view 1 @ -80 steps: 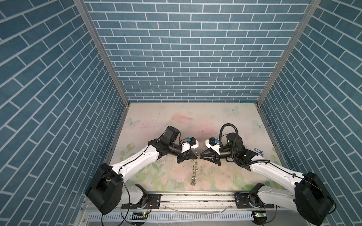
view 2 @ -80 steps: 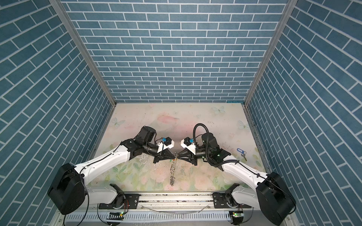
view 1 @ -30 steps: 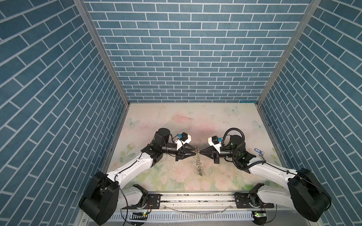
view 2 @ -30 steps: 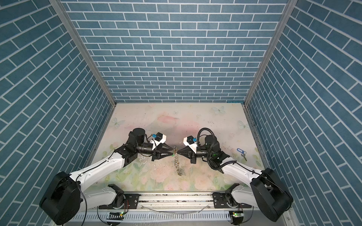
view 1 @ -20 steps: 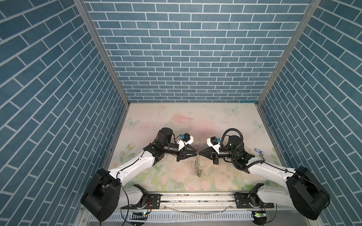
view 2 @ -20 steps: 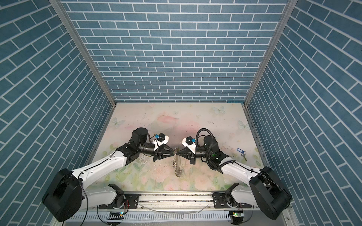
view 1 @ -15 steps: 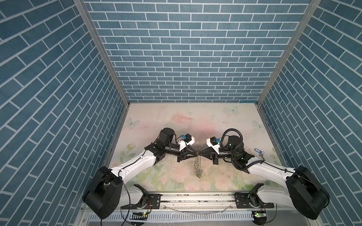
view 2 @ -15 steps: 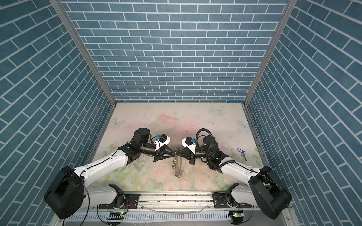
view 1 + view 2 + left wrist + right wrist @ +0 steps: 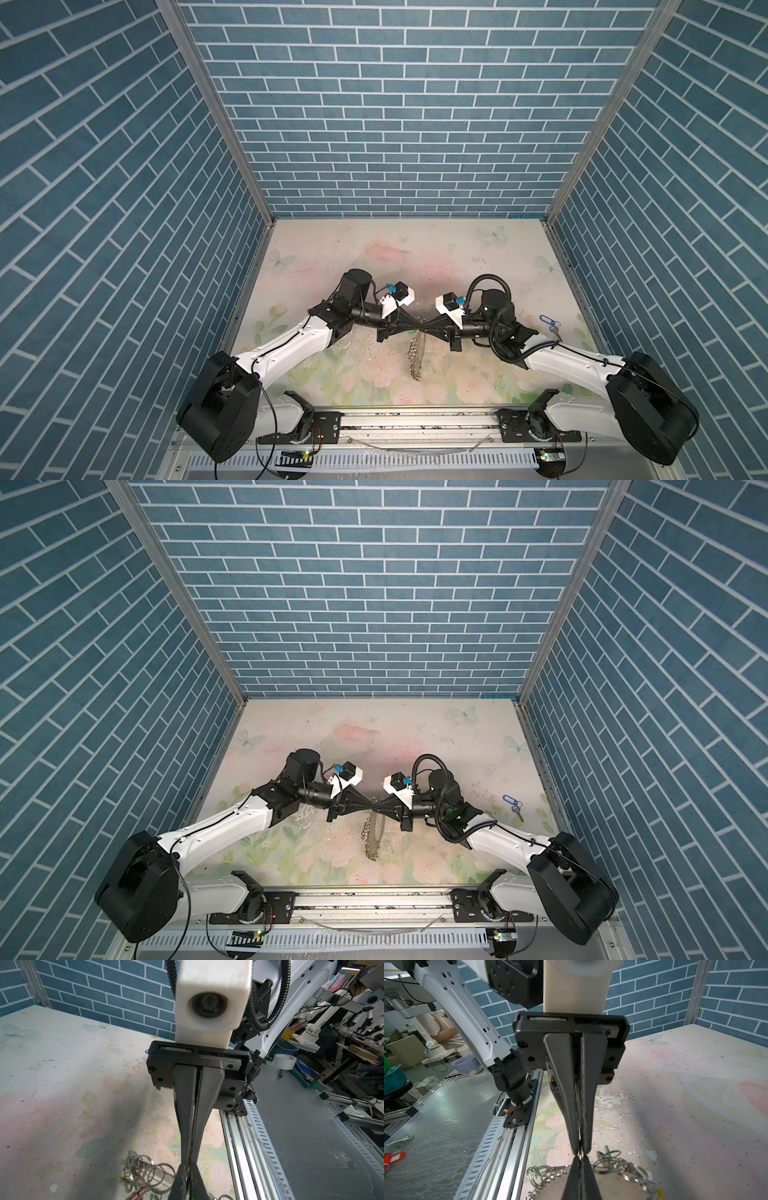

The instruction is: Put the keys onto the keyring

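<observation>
We find both arms reaching inward over the table (image 9: 374, 249), with their tips meeting end to end near its front middle in both top views. The left gripper (image 9: 419, 331) has its fingers pressed together, and the right wrist view shows only a thin seam between them. The right gripper (image 9: 427, 330) is likewise pressed together and pinches the top of the keyring (image 9: 417, 357). The keyring hangs down from that meeting point toward the front rail as a narrow cluster of small silver rings. Whether the hoop wire also lies between the left fingers, we cannot tell. In the left wrist view the small rings (image 9: 145, 1169) bunch just beside the left fingertips, well above the table. In the right wrist view they spread to both sides of the right fingertips (image 9: 623, 1164). A key with a blue tag (image 9: 548, 331) lies flat on the table at the right side, near the right arm's elbow and well apart from the keyring; the same key appears in a top view (image 9: 512, 801). A red key tag (image 9: 395, 1157) lies on the grey metal surface beyond the rail, off the table.
</observation>
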Robot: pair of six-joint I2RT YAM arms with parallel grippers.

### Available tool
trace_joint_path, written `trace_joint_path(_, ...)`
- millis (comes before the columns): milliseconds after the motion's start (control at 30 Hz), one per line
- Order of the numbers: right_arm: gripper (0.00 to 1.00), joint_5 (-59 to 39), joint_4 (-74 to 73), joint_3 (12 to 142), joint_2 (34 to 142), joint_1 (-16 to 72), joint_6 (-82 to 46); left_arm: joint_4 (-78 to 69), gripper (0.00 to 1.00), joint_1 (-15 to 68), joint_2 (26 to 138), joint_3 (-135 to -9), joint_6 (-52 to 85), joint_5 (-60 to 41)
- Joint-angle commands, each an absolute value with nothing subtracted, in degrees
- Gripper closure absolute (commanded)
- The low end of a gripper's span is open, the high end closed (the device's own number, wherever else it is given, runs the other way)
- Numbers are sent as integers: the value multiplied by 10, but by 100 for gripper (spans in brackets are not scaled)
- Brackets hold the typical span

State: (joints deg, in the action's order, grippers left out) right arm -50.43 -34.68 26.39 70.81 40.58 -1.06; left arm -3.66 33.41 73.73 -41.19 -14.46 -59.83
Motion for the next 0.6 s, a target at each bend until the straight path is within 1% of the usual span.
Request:
trace_joint_path(0,100,-506,-365,269,692,413,18,-20,93,337,741,-425,-152,-583)
trace_joint_path(167,100,-503,-347,270,687,416,30,-31,93,335,734,-421,-141,-567)
trace_joint_path(333,100,-500,-333,272,686,419,40,-45,88,332,731,-417,-127,-557)
trace_joint_path(567,100,-497,-331,272,682,421,43,-60,85,323,722,-409,-114,-546)
